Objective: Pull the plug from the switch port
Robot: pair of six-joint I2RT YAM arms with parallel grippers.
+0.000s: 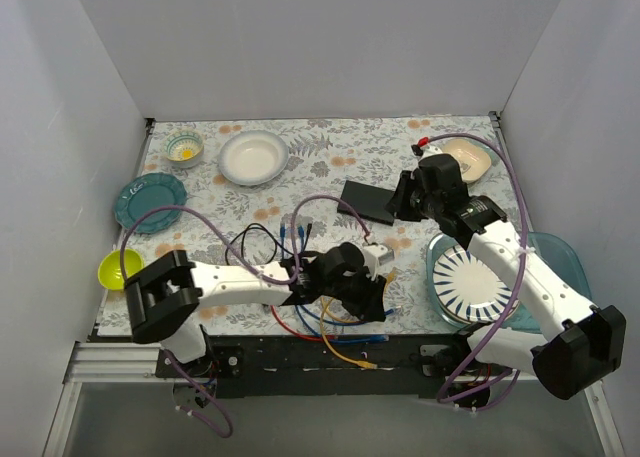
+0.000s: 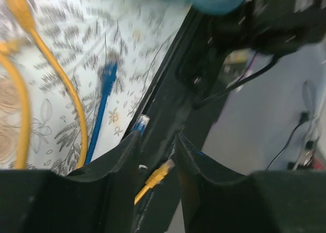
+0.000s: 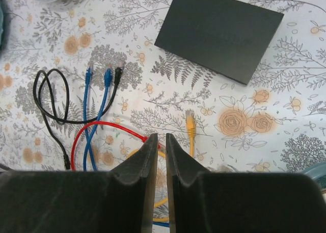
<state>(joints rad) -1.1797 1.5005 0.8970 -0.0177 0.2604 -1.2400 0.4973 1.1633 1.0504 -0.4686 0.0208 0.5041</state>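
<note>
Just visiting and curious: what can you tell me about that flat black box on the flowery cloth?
The thin, flat, matte-black rectangular box lies flat, skewed, on the floral tablecloth, toward the far right. Its top is plain, perhaps plastic. No cable shows plugged into it; the nearest yellow plug lies apart. Nothing but the cloth touches it; its sockets are out of sight.
</note>
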